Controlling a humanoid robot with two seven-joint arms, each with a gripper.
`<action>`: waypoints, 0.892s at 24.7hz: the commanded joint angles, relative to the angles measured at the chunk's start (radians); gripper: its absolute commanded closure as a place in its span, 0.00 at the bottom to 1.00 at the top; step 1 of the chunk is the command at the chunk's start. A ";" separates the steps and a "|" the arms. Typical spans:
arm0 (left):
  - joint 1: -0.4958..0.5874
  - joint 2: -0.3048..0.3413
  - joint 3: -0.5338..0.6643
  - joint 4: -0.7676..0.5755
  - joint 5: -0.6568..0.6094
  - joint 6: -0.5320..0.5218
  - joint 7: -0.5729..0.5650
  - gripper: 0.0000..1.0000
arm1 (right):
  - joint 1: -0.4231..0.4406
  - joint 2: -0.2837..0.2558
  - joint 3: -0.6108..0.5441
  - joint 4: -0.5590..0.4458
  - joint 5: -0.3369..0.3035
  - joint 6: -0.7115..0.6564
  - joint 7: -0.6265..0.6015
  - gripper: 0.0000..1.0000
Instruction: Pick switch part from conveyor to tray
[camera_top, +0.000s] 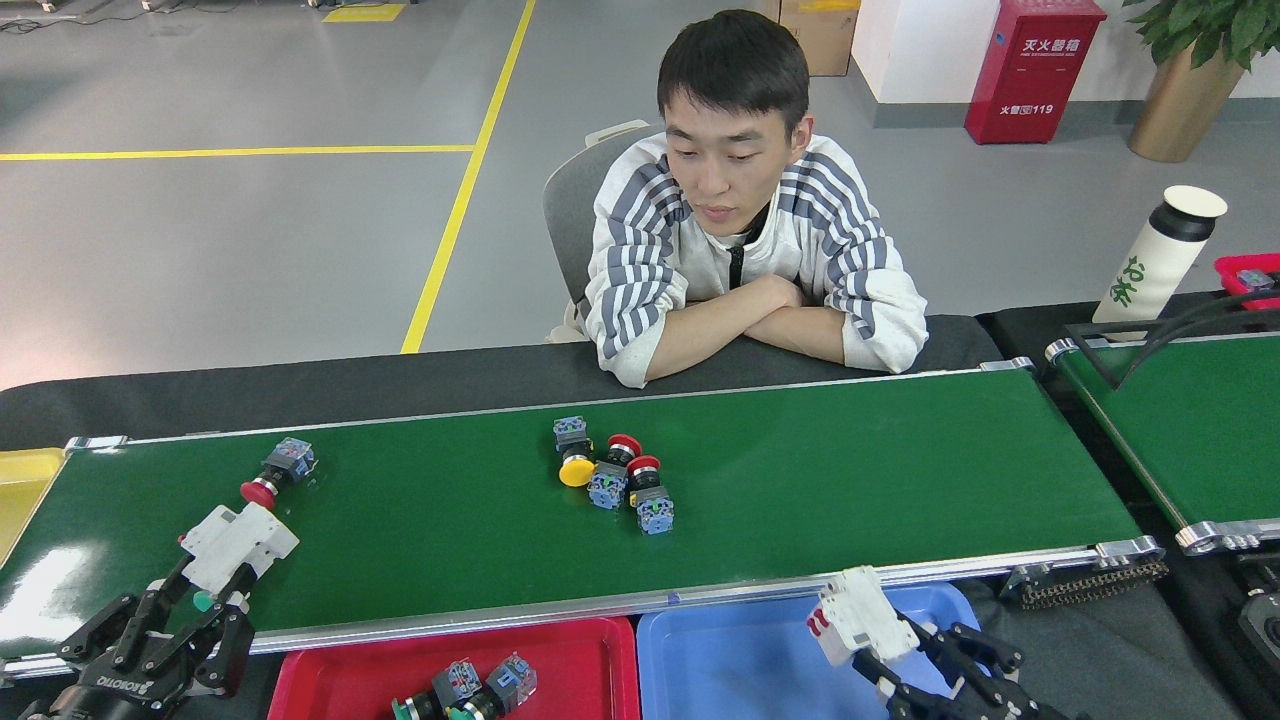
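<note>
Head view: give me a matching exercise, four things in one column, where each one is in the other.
Things:
1. yellow-capped switch
2. green-capped switches
3. white part in right gripper
4. bottle

Places:
A. red tray
B. over blue tray
C. middle of conveyor
D. far right, beyond the smaller belt

Pairs: 1-C, 2-A, 3-B, 4-D

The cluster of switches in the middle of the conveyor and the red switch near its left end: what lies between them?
Only bare green belt lies between the cluster and the red switch on the conveyor, in the head view.
</note>
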 joint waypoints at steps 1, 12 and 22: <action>-0.005 -0.005 -0.003 -0.016 0.008 -0.101 0.005 0.95 | 0.018 -0.001 -0.047 -0.012 -0.004 -0.017 -0.004 0.00; -0.019 -0.011 -0.217 -0.016 0.001 -0.113 0.007 0.94 | 0.012 0.178 -0.229 -0.016 0.022 0.264 0.024 0.01; -0.130 -0.067 -0.729 -0.016 -0.254 -0.113 -0.013 0.87 | 0.009 0.175 -0.235 -0.022 0.071 0.503 0.001 0.01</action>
